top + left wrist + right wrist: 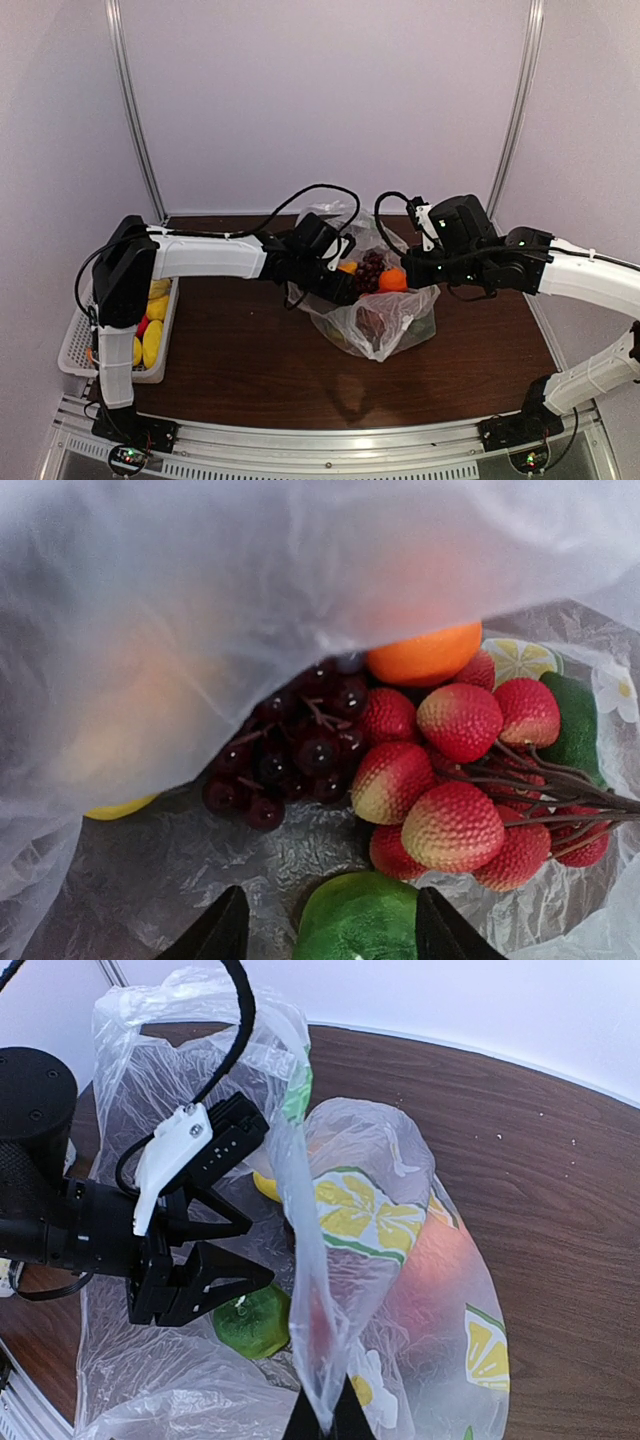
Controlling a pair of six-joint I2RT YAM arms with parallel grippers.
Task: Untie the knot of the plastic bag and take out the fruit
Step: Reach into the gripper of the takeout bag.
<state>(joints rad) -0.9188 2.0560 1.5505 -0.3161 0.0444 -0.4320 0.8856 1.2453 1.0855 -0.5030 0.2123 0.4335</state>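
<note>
Lime to hand: the green lime lies between the left gripper's spread fingers, inside the plastic bag; it is round, with no long axis.
Nearer arm: left.
Right gripper: pinched on a strip of the bag's mouth, lifting it.
Other fruit: red cluster, grapes and orange, just beyond the lime.
Knot: none visible; the mouth gapes.
Surface: dark table, with the bag toward the far edge.
Room: basket at the left edge.

White arm links, black joints, looping black cables; black left hand, white bracket.
</note>
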